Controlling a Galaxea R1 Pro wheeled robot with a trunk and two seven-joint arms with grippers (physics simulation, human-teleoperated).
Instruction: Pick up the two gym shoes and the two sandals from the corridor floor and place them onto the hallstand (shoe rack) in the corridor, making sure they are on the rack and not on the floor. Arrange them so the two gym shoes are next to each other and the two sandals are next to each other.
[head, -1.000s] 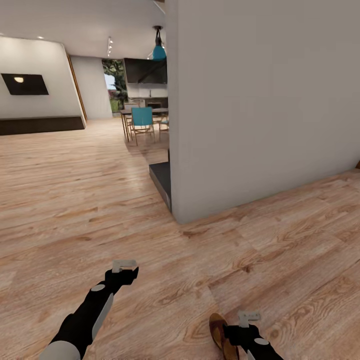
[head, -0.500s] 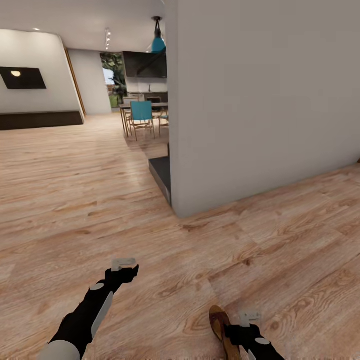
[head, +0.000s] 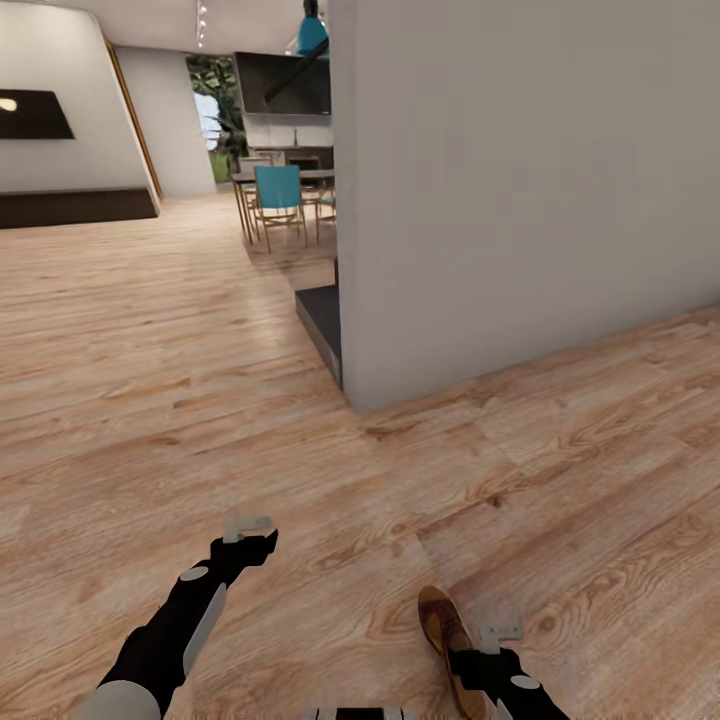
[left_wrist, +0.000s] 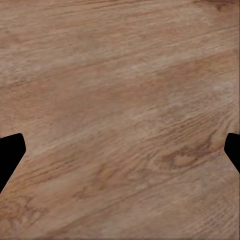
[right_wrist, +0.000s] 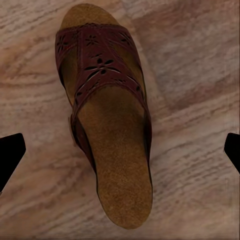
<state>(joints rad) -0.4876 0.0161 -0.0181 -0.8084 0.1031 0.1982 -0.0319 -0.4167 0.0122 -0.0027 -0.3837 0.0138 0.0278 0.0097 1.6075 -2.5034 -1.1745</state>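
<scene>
One brown sandal (head: 443, 630) with a tan insole lies flat on the wood-plank corridor floor (head: 150, 400), close in front of me. My right gripper (head: 498, 633) hangs right above it. In the right wrist view the sandal (right_wrist: 112, 125) lies lengthwise under the open right gripper (right_wrist: 120, 150), whose dark fingertips (right_wrist: 10, 152) stand wide apart on either side without touching it. My left gripper (head: 247, 525) is open over bare planks, and the left wrist view has the gripper (left_wrist: 120, 150) above floor (left_wrist: 120, 75) alone. The gym shoes and the hallstand are out of view.
A pale grey wall (head: 520, 180) ends in a corner (head: 350, 400) straight ahead, with a dark low plinth (head: 320, 330) at its foot. Farther back stand a dining table and teal chairs (head: 277, 195). Open wood floor spreads to the left and along the wall to the right.
The head camera has tilted down, so the room has slid up in the picture and more of the sandal shows. Both arms keep their places in the picture.
</scene>
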